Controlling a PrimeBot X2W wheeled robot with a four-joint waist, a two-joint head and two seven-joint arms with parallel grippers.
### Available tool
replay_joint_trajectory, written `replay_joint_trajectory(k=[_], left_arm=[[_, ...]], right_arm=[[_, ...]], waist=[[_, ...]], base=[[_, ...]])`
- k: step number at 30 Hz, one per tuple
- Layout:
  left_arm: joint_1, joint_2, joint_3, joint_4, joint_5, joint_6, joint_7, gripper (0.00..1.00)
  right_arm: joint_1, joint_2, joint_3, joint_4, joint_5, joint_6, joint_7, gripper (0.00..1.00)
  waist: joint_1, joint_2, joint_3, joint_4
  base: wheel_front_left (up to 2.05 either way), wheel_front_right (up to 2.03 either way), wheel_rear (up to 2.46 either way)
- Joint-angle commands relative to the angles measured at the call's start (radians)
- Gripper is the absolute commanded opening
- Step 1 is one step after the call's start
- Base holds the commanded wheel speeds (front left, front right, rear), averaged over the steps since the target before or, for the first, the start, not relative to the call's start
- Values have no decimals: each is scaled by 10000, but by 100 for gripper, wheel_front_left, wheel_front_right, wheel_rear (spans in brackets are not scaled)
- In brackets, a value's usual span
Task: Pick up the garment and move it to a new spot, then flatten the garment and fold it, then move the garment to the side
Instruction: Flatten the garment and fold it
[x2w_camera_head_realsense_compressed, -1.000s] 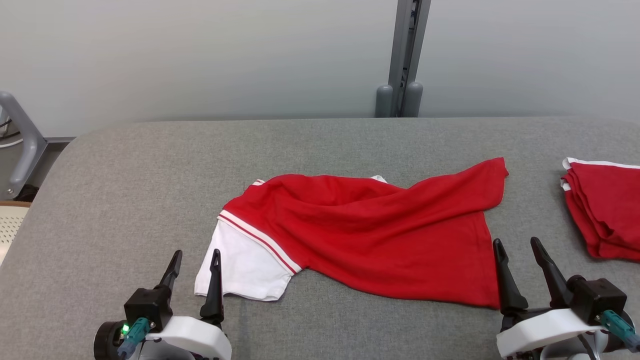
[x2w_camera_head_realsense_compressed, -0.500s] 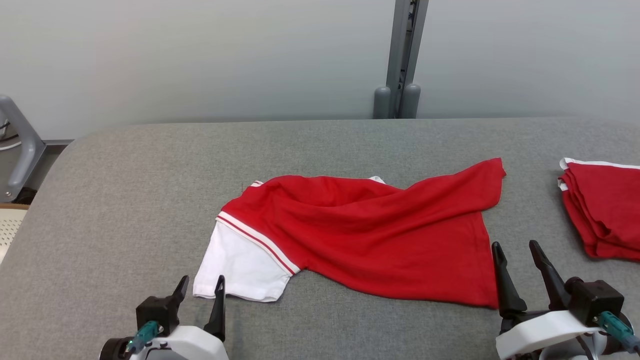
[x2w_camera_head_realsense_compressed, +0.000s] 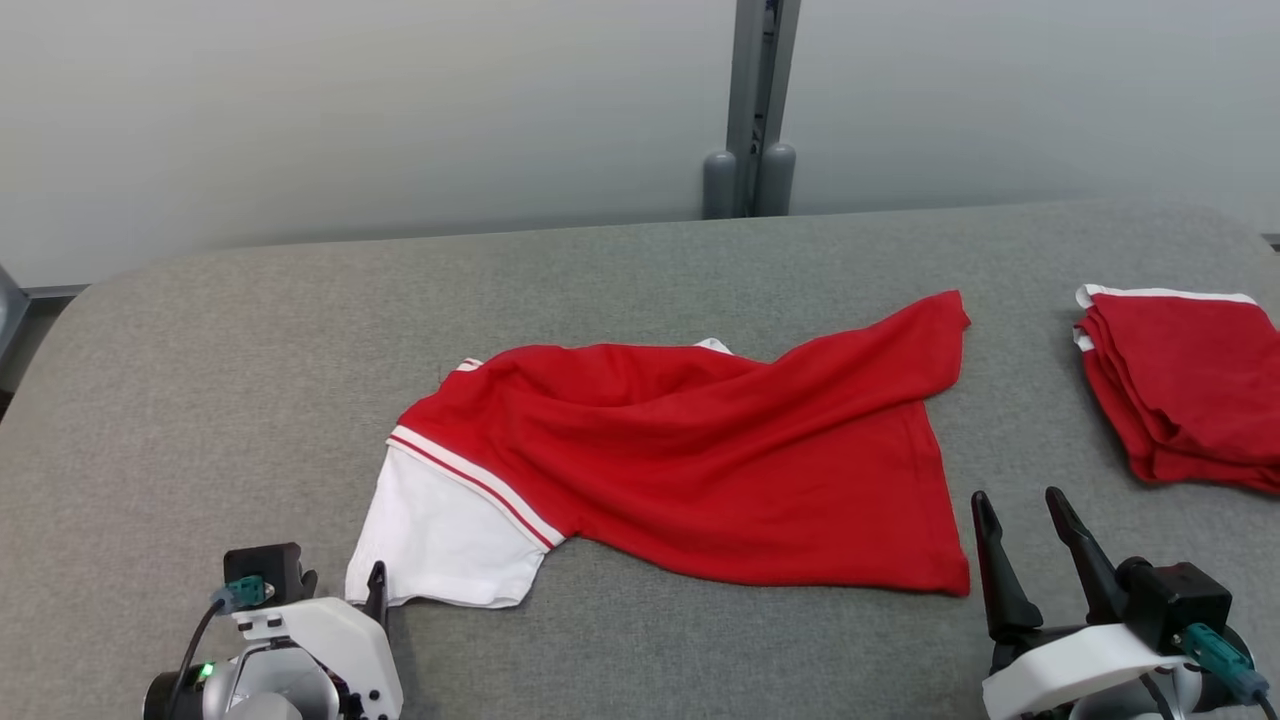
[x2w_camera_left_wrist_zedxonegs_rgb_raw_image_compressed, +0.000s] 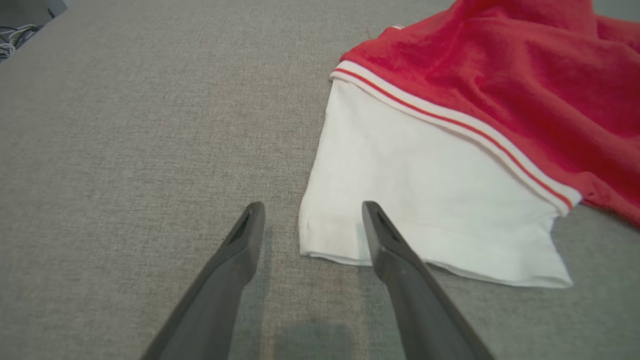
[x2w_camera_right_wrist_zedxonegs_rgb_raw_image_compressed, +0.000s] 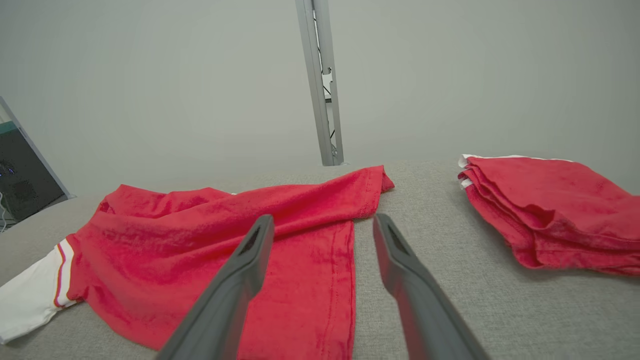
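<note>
The garment (x2w_camera_head_realsense_compressed: 700, 470) is a red shirt with a white sleeve (x2w_camera_head_realsense_compressed: 440, 540), lying rumpled and spread on the grey padded table (x2w_camera_head_realsense_compressed: 250, 350). My left gripper (x2w_camera_head_realsense_compressed: 340, 590) sits low at the sleeve's near left corner. In the left wrist view the left gripper (x2w_camera_left_wrist_zedxonegs_rgb_raw_image_compressed: 312, 206) stands open, its fingers straddling the hem corner of the white sleeve (x2w_camera_left_wrist_zedxonegs_rgb_raw_image_compressed: 425, 200) without closing on it. My right gripper (x2w_camera_head_realsense_compressed: 1018, 497) is open just right of the shirt's near right corner. In the right wrist view the right gripper (x2w_camera_right_wrist_zedxonegs_rgb_raw_image_compressed: 324, 217) frames the red hem edge (x2w_camera_right_wrist_zedxonegs_rgb_raw_image_compressed: 345, 280), holding nothing.
A pile of folded red garments (x2w_camera_head_realsense_compressed: 1180, 390) lies at the table's right side, also seen as the folded pile (x2w_camera_right_wrist_zedxonegs_rgb_raw_image_compressed: 545, 200) in the right wrist view. A grey post (x2w_camera_head_realsense_compressed: 750, 100) rises behind the table against a pale wall. Bare table surface stretches left of the sleeve.
The head camera has shifted, sliding the whole scene left. My left gripper has dropped lower and tipped down toward the sleeve corner. The shirt lies as before; the right gripper barely moved.
</note>
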Motion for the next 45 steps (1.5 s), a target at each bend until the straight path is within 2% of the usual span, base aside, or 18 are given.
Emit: replay_joint_trajectory(k=[1, 8, 9, 11, 12, 13, 15, 17, 23, 28, 42, 43, 44, 45], left_arm=[[-176, 35, 75, 128, -98, 26, -70, 100], [-545, 49, 81, 1000, -228, 128, -42, 100], [-602, 27, 78, 1097, -240, 132, -80, 96], [-652, -18, 74, 1294, -289, 106, -125, 83], [-658, -47, 43, 1428, -299, 98, -114, 70], [-673, -64, 7, 1536, -301, 76, -112, 47], [-695, -140, 25, 1686, -427, -18, -171, 30], [-725, -178, 50, 1784, -520, -95, -290, 2], [-867, -229, 163, 1555, -715, -219, -1266, 0], [-834, -269, 81, 999, -744, -262, -1970, 0], [-179, -230, -136, -404, -733, -141, -2173, 0], [-140, -223, -152, -501, -736, -136, -2170, 0], [-105, -214, -152, -591, -753, -122, -2167, 0], [-65, -197, -160, -692, -763, -123, -2168, 0]], right_arm=[[-70, -51, -31, 20, 20, 5, -73, 100], [-114, -51, -10, 98, -99, 5, -73, 100], [-99, -51, -8, 133, -123, 5, -72, 100], [-62, -51, 17, 263, -149, 5, -72, 100], [-31, -51, 51, 348, -177, 4, -69, 100], [-1, -49, 89, 432, -195, 5, -10, 100], [56, -53, 111, 661, -228, 5, 205, 100], [150, -53, 82, 821, -251, 5, 466, 100], [110, -50, 15, 1425, -33, 5, 994, 100], [-437, -51, 99, 2325, 470, 5, 705, 100], [-1677, -37, 707, 4764, 1166, 5, 908, 100], [-1755, -33, 754, 4903, 1200, 5, 872, 79], [-1815, -30, 821, 5015, 1257, 5, 846, 48], [-1894, -27, 897, 5078, 1363, 5, 759, 42]], waist=[[0, 0, 71, -99], [0, 0, 242, -371], [0, 0, 264, -396], [0, 0, 309, -440], [0, 0, 326, -459], [0, 0, 343, -477], [0, 0, 380, -500], [0, 0, 407, -509], [0, 0, 485, -426], [0, 0, 569, -83], [0, 0, 662, 476], [0, 0, 664, 486], [0, 0, 666, 492], [0, 0, 665, 491]], base=[[0, 0, 0], [0, 0, 0], [0, 0, 0], [0, 0, 0], [0, 0, 0], [0, 0, 0], [0, 0, 0], [0, 0, 0], [0, 0, 0], [0, 0, 0], [0, 0, 0], [0, 0, 0], [0, 0, 0], [0, 0, 0]])
